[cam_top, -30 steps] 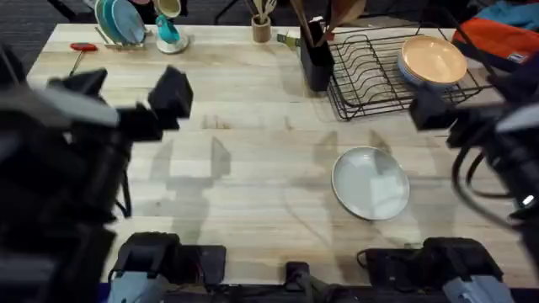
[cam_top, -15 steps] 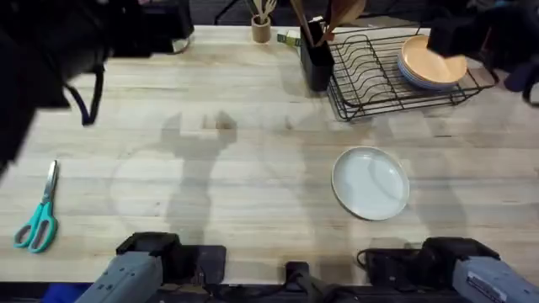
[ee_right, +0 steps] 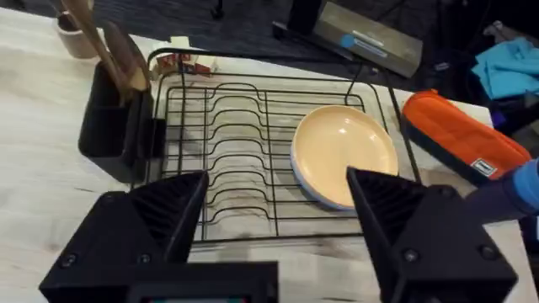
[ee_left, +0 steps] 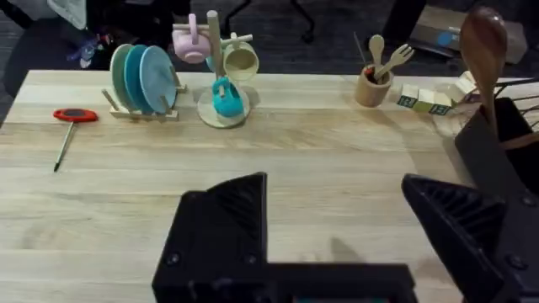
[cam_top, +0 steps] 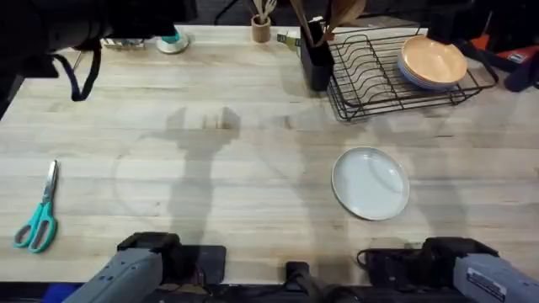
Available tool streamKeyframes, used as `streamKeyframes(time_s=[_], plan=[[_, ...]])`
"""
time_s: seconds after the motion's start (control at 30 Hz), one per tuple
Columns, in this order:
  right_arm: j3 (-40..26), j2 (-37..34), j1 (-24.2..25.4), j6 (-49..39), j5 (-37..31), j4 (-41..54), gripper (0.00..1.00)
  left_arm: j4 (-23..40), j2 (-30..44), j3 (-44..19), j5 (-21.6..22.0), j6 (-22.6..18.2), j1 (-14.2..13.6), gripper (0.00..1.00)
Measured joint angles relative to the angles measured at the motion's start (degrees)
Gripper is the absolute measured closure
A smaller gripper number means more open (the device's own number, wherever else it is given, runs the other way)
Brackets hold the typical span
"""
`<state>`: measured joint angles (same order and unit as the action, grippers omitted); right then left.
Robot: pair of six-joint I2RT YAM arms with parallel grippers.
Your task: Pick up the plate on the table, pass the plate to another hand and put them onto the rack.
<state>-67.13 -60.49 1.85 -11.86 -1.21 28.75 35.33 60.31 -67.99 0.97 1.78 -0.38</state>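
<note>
So nothing's been grabbed yet as far as I can tell. The plate is lying flat on the tabletop all by itself, roughly at 4 o'clock from the middle of the overhead view, with no hand on it. The rack sits up around 1 o'clock from the plate, near the far edge, with a stack of peach bowls already parked in its right end and plenty of free tines on the left side. Both arms are lifted way up: the left hand looks out over the far left of the tabletop with its fingers spread wide and nothing between them, and the right hand hangs above the rack, fingers apart too, empty. My read is we're at the very first step, the pickup. Next move needs one arm to come down toward the plate and get a finger under that shallow rim, which is tricky on a flat plate, then lift it so the other hand can take it. Scissors at 8 o'clock are well clear.
</note>
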Motion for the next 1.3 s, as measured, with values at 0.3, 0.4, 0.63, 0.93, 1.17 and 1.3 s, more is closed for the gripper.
streamKeyframes(time_s=[0.3,0.4,0.63,0.93,1.17,1.3], plan=[[0.0,0.0,1.0,0.0,-0.7,0.0,0.009,1.3,0.0,0.0,-3.3,0.0,-0.1,0.006],[0.0,0.0,2.6,0.0,-1.0,0.0,0.008,2.0,0.0,0.0,-4.4,0.2,-1.1,0.006],[0.0,0.0,7.5,0.3,-1.2,1.6,0.008,2.0,0.0,0.0,-5.4,0.2,-9.4,0.005],[0.0,0.0,10.6,0.9,-1.1,3.1,0.007,1.3,3.2,-0.1,-5.8,1.5,-21.3,0.005],[0.0,0.0,10.6,0.9,-1.1,3.3,0.007,0.9,9.1,-0.1,-5.6,2.9,-30.0,0.005],[0.0,0.0,10.6,0.9,-1.1,3.3,0.007,-0.1,12.2,-0.1,-3.9,6.3,-34.3,0.006]])
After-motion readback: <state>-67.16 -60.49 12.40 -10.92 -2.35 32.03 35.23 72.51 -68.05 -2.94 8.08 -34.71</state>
